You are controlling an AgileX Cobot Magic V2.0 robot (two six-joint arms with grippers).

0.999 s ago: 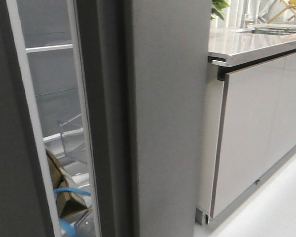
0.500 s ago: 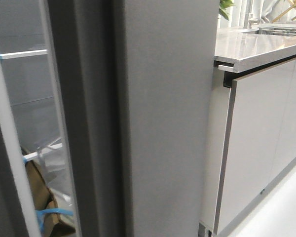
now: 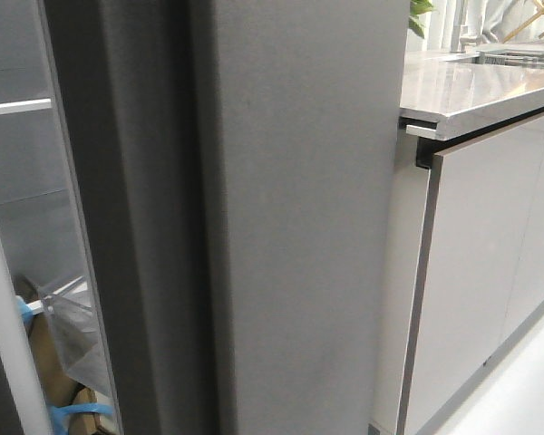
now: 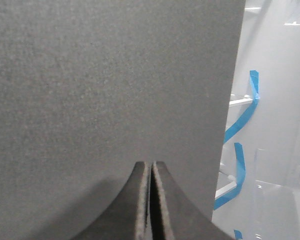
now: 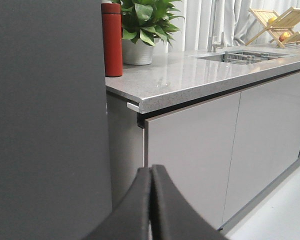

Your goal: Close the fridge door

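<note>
One narrow gap is showing at the left of the front view, where the fridge (image 3: 27, 236) interior, white with shelves and blue tape, is visible beside the fridge door (image 3: 299, 217). I am judging the closing push to be under way and unfinished. The left gripper (image 4: 151, 172), fingers pressed together and holding nothing, is sitting right at the door's flat face, near its free edge. The right gripper (image 5: 151, 180), fingers likewise together and empty, is facing the pale cabinet front (image 5: 190, 150) under the counter (image 5: 190, 75). The door is standing upright, long axis vertical, its thick edge turned toward the camera. Next, I am expecting steady forward pressure until it seats.
</note>
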